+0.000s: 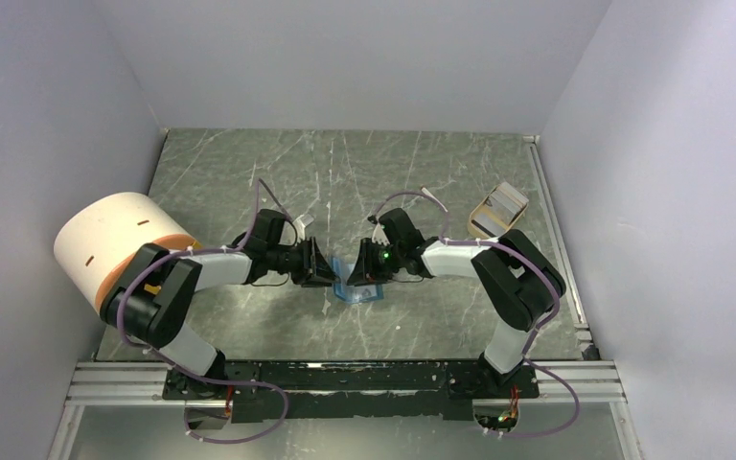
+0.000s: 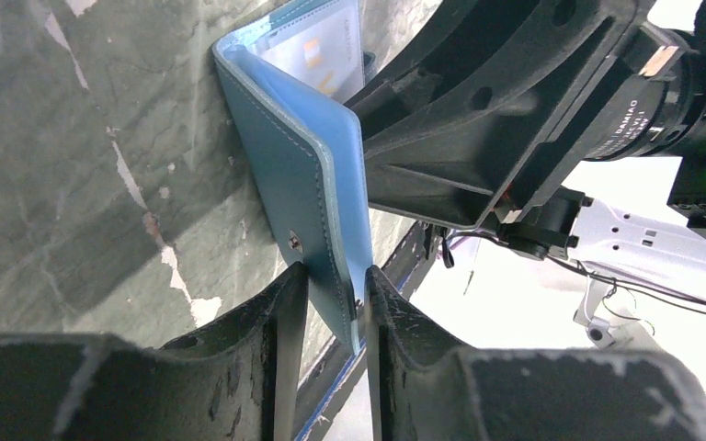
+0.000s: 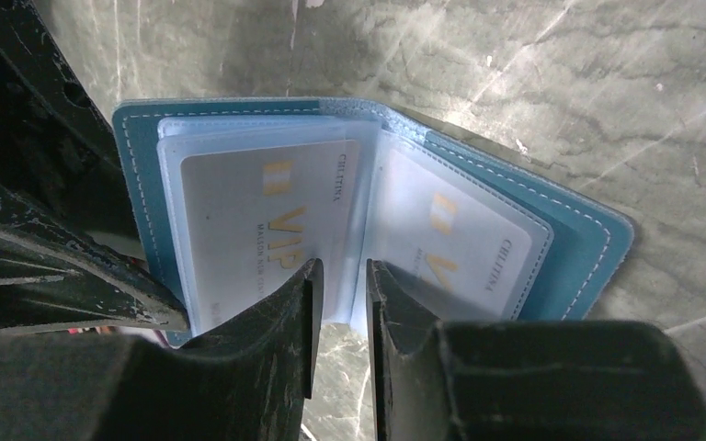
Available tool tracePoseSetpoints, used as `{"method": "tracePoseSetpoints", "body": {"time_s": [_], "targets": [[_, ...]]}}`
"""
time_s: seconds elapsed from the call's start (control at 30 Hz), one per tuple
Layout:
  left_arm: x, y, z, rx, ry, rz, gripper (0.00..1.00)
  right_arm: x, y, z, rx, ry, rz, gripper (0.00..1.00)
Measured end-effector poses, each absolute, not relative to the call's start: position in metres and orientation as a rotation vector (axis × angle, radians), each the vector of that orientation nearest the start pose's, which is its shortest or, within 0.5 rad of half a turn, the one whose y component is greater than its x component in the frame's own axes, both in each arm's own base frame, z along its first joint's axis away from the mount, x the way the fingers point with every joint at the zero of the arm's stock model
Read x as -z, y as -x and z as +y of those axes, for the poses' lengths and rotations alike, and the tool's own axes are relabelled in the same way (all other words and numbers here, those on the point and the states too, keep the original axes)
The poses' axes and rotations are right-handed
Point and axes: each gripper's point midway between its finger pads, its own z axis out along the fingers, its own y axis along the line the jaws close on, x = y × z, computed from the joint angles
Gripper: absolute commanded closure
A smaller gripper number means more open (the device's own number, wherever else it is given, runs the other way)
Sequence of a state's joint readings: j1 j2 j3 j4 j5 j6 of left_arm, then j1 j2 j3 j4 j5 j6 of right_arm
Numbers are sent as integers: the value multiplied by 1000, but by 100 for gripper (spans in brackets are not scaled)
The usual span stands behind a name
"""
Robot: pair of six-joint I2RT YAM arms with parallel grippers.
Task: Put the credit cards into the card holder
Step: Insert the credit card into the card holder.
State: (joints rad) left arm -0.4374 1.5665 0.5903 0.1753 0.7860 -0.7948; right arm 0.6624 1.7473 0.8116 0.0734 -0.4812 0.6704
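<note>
Top external view: both arms reach inward and meet near the middle of the dark green marbled desk [image 1: 422,172]. The left gripper [image 1: 329,272] and the right gripper [image 1: 357,272] face each other over the small teal-blue folding card holder [image 1: 364,293], which lies on the desk just nearer the bases than their tips. A large white cylinder with an orange lower band [image 1: 115,244] stands at the left edge. A small tan tray [image 1: 498,209] with pale contents sits well apart at the far right.

Left wrist view: the left gripper [image 2: 335,303] has its two black fingers [image 2: 280,322] a narrow way apart. The stitched teal cover of the card holder [image 2: 285,156] stands on edge between them, with a small metal snap stud [image 2: 293,242] just above the tips. Whether the cover is pinched or only stands in the gap cannot be told. A clear sleeve with a pale card shows behind the cover, and the black body of the right gripper is right beside it.

Right wrist view: the card holder [image 3: 588,239] lies open on the desk with its pale blue sleeves fanned out. Two pale grey credit cards with gold VIP lettering [image 3: 257,220] sit in the sleeves, one on the left leaf and one on the right [image 3: 460,239]. The right gripper [image 3: 340,285] has its fingers a narrow way apart, straddling the near edge of a clear sleeve. Whether it has hold of that leaf cannot be told.
</note>
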Motion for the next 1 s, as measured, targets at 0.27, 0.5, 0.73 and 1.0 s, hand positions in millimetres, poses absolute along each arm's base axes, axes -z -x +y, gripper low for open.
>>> {"method": "tracePoseSetpoints", "body": {"time_s": [0.27, 0.5, 0.73, 1.0], "targets": [[-59, -217, -264, 1485, 29, 2603, 66, -24, -233, 310, -1094, 243, 2640, 72], [-58, -215, -261, 1463, 21, 2615, 57, -25, -235, 305, -1045, 257, 2635, 74], [-75, -222, -265, 1483, -19, 2534, 51, -25, -235, 304, -1041, 260, 2633, 74], [-70, -225, -266, 1487, -13, 2535, 68, -26, -234, 301, -1015, 265, 2638, 75]]}}
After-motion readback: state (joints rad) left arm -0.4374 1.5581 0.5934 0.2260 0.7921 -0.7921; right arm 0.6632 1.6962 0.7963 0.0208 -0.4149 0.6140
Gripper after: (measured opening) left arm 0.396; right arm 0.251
